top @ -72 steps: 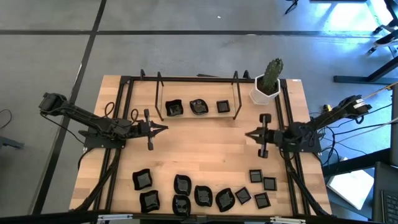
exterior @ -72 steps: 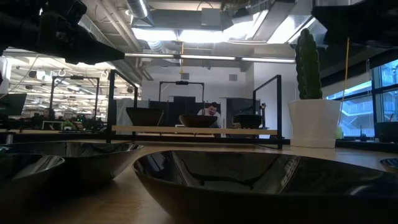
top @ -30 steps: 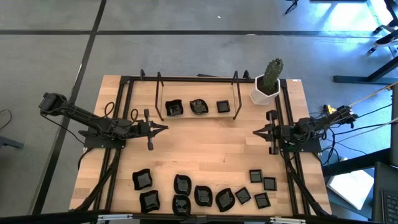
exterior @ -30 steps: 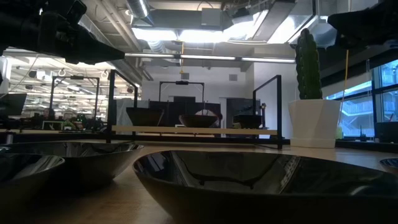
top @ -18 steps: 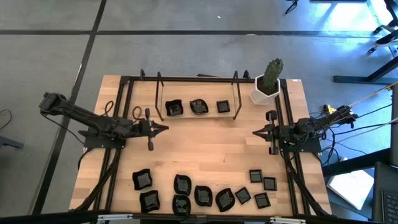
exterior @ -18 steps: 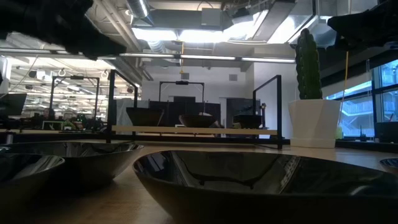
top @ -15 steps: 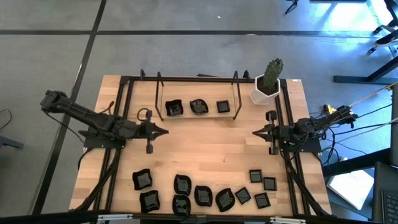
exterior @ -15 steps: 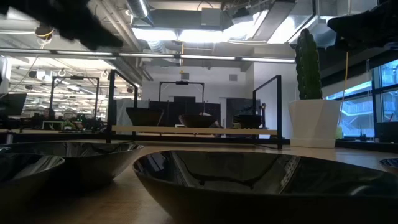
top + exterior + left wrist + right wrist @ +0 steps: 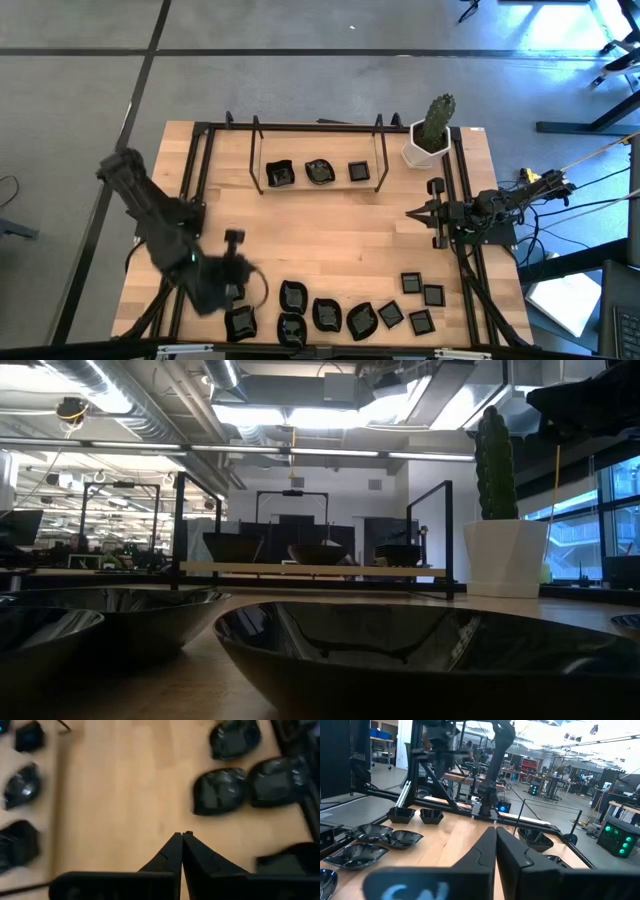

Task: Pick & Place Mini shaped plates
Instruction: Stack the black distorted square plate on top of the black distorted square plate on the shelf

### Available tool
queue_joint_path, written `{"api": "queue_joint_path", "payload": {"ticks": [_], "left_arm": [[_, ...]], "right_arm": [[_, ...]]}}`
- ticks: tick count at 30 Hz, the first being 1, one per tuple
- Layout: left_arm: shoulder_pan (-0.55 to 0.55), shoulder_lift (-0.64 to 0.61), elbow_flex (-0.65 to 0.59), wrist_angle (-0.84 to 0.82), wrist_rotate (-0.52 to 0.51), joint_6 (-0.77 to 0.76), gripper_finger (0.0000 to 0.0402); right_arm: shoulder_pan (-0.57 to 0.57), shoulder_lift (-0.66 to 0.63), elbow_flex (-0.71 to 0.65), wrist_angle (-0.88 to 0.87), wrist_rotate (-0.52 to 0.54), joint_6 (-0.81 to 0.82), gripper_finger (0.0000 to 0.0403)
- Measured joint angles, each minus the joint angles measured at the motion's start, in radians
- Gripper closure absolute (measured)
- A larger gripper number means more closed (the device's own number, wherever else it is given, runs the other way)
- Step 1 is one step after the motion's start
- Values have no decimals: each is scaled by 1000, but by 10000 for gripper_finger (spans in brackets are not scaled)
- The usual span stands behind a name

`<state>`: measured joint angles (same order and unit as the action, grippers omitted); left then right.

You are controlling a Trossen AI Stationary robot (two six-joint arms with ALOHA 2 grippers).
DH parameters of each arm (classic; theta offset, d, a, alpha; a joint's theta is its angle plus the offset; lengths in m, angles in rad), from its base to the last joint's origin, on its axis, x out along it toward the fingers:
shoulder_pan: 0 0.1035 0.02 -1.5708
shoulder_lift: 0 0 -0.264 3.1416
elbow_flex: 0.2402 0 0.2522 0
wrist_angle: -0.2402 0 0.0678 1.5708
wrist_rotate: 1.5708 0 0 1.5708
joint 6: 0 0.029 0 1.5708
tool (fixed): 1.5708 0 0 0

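wooden surface [image 9: 330, 230] with a black frame. left arm swung toward 7 o'clock, left pincer [image 9: 181, 839] pressed tight together, holding nothing, above bare wood beside the front row of mini shaped plates [image 9: 325, 313]. right pincer [image 9: 412, 212] at 3 o'clock, also pinched together and empty. three more plates [image 9: 318, 172] on the rack at 12 o'clock. cactus pot [image 9: 429, 140] at 1 o'clock.

- We see a pale wooden tabletop [image 9: 340, 225] standing on a grey concrete floor [image 9: 300, 60] crossed by dark seam lines.
- We see bright ceiling lights [image 9: 300, 412] among exposed ducts and pipes.
- We see a window [image 9: 612, 510] at the room's right side.
- We see workbenches [image 9: 545, 785] and equipment filling the hall beyond.
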<state>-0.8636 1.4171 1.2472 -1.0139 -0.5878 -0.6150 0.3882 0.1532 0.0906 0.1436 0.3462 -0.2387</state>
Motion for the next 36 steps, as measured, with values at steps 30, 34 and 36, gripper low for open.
{"api": "queue_joint_path", "payload": {"ticks": [30, 34, 36], "left_arm": [[-202, 387, 24, -164, 370, -535, 238], [-204, 387, 24, -157, 403, -549, 231], [-204, 387, 24, -146, 403, -549, 231]], "right_arm": [[0, 1, 0, -10, 0, 125, 383], [0, 2, 0, -15, -10, 133, 383], [0, 2, 0, -15, -10, 134, 383]]}}
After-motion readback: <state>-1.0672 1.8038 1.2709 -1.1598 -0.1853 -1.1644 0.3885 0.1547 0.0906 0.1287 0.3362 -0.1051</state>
